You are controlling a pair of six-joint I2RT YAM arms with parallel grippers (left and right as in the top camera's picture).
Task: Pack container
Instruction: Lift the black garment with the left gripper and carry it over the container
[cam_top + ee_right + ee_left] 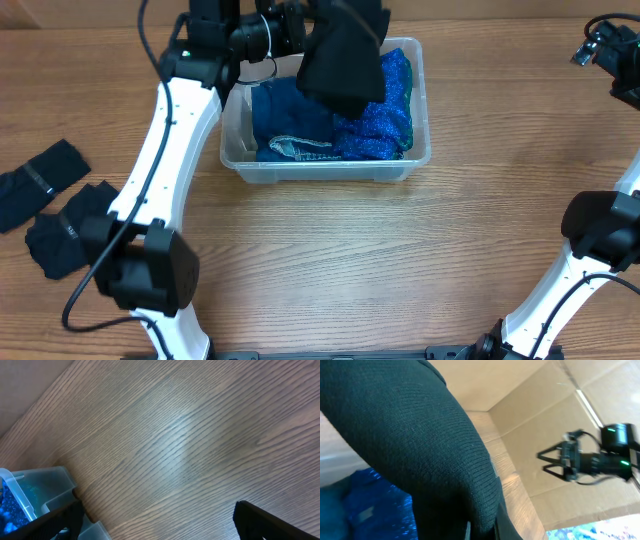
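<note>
1. A black knitted cloth (pixel 420 435) fills about a third of the left wrist view. From overhead it hangs closest to the lens, over the back of the container (pixel 325 172).
2. The left gripper (pixel 484 530) is pinched closed on the black knitted cloth. Only the dark tips of its fingers show at the bottom edge of its own camera (fabric covers the rest).
3. The container stands on the table (pixel 400 260) toward the far side, a little left of centre, just beside the white left arm (pixel 165 140).
4. Inside it lie a dark blue cloth (pixel 285 110) on the left and a sparkly blue cloth (pixel 385 125) on the right, with a pale patterned strip (pixel 295 147) near the front wall.
5. The right gripper (pixel 160 522) is spread wide with nothing between its fingers. It hangs over bare wood well to the right of the container (one clear corner shows at the lower left of its camera).
6. At the far left of the table, well apart from the container, lie a flat dark piece (pixel 45 175) and a crumpled dark piece (pixel 60 240), the latter next to the left arm's lower joint.
</note>
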